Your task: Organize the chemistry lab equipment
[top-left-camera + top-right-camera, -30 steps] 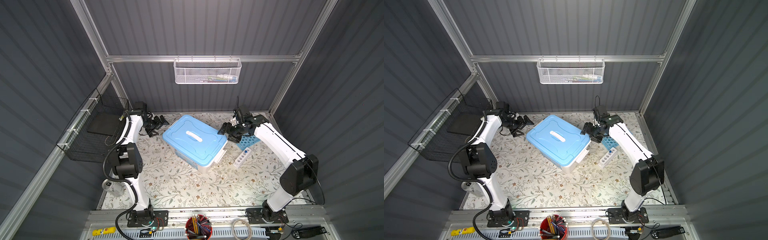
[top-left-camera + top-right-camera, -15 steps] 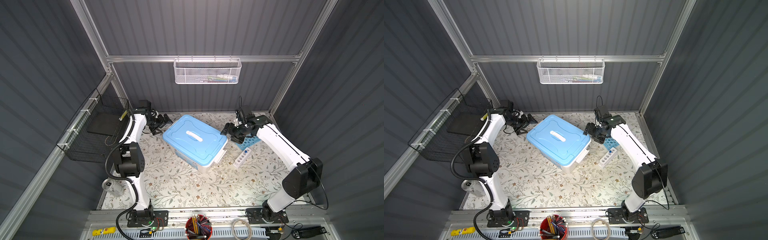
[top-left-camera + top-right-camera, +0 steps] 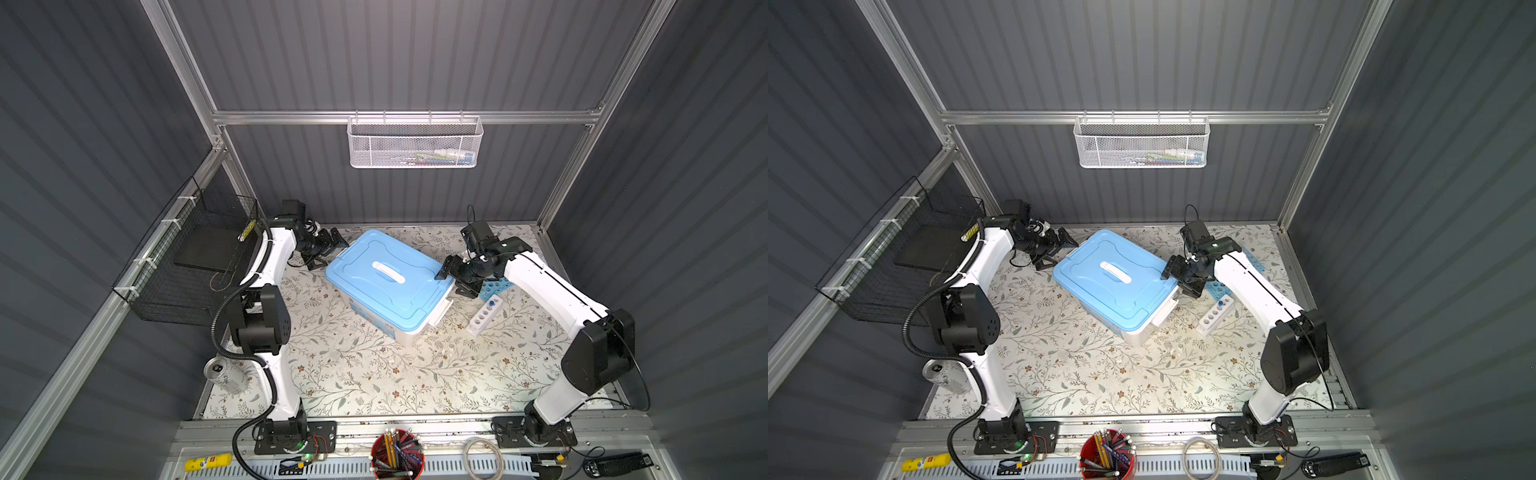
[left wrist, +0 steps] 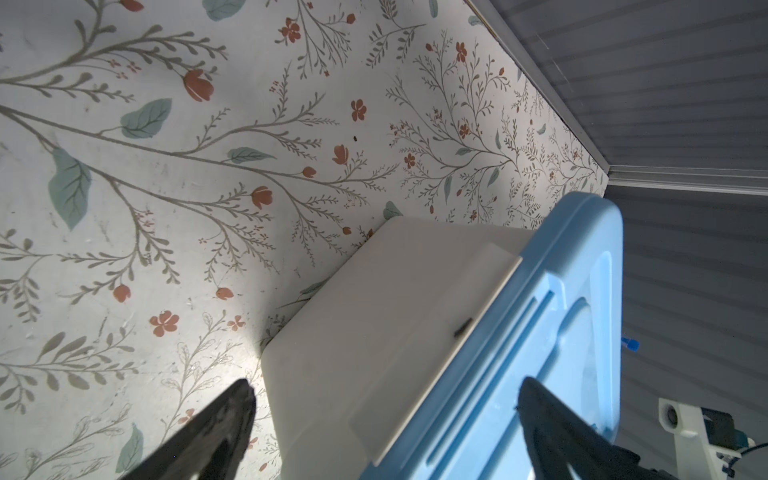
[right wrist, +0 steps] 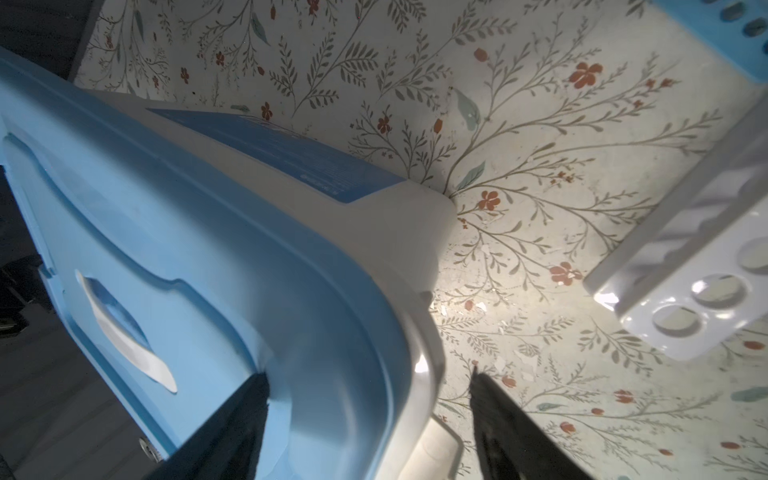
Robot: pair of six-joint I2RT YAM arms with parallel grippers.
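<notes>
Both arms have edged in toward the storage box (image 3: 409, 336) over the last second: left gripper (image 3: 332, 253) at its far-left corner, right gripper (image 3: 451, 281) at its right end. It is a milky white tub under a smooth sky-blue lid (image 3: 374, 291) with a moulded white handle (image 3: 388, 272). The print on its blue side label (image 5: 291, 158) is too small to read. The left jaws stand wide apart astride the corner. The right jaws are also apart, one over the lid and one outside it. On the floral surface (image 3: 353, 374) nearby, a blue-capped test tube (image 3: 491, 303) stands upright in a white holed rack (image 3: 482, 318), just beside a blue rack (image 3: 498, 286).
</notes>
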